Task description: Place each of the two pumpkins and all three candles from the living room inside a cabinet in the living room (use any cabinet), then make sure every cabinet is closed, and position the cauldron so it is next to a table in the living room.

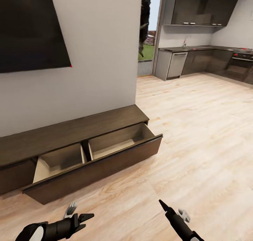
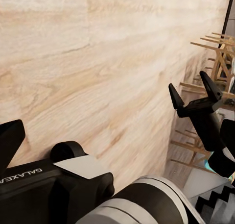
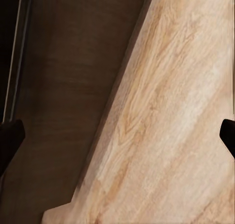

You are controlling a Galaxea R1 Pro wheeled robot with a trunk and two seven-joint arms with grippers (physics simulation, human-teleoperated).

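With both the left claw (image 1: pixel 85 218) and the right claw (image 1: pixel 161 202) held empty, apparently spread, the cabinet (image 1: pixel 70 135) drawer (image 1: pixel 105 163), pulled out and bare, could be left unshut or clipped.

The cabinet (image 1: pixel 70 135) runs off the left edge of the head view, and its drawer floors can be seen. The black wall screen (image 1: pixel 31 26) is cropped at the upper left. Both arms are cut off at the bottom edge.

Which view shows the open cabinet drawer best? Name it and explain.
The head view: the cabinet runs off the left edge, its drawer pulled out showing two pale compartments. The right wrist view catches a dark wood panel, likely its front, and pale wood floor.
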